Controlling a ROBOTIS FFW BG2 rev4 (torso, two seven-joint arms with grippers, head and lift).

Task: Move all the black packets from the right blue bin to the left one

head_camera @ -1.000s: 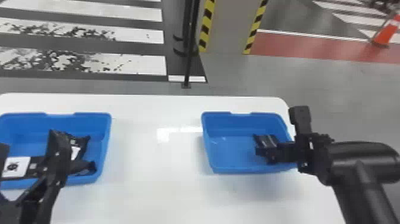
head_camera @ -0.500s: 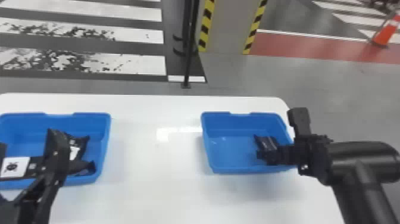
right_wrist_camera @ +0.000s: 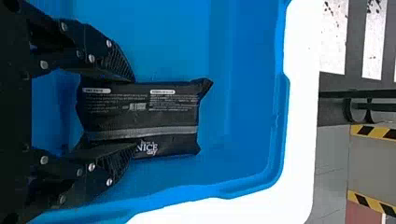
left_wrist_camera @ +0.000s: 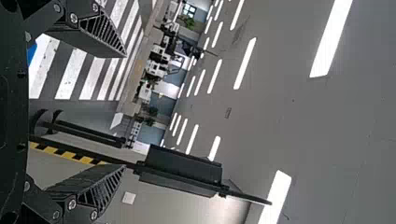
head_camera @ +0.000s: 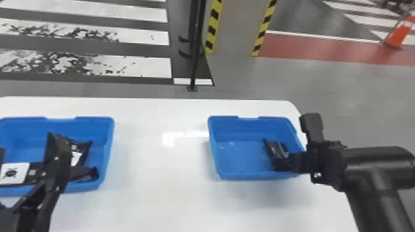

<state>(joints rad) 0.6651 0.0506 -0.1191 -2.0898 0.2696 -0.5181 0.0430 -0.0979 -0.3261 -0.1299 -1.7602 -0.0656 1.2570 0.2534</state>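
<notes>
In the head view my right gripper point(head_camera: 279, 163) is down in the right blue bin point(head_camera: 241, 178), at a black packet point(head_camera: 274, 149) by the bin's right side. The right wrist view has this packet point(right_wrist_camera: 163, 112) lying flat, with a finger at each long edge from the gripper point(right_wrist_camera: 133, 114), which is still closing on it. Held over the near part of the left blue bin point(head_camera: 105, 154), my left gripper point(head_camera: 27, 143) is open with nothing between its fingers; the left wrist view also has this gripper point(left_wrist_camera: 124, 111). Beneath it lie several black packets point(head_camera: 83, 154), partly hidden, one with a white label.
Both bins stand on a white table point(head_camera: 154, 185), with bare tabletop between them. Beyond its far edge are a black pole point(head_camera: 194, 61) and a pillar with yellow-black stripes point(head_camera: 233, 27). An orange cone point(head_camera: 398, 35) stands on the floor at far right.
The right gripper has sunk very slightly in the right bin, and the packet there has barely shifted. The left arm keeps its place.
</notes>
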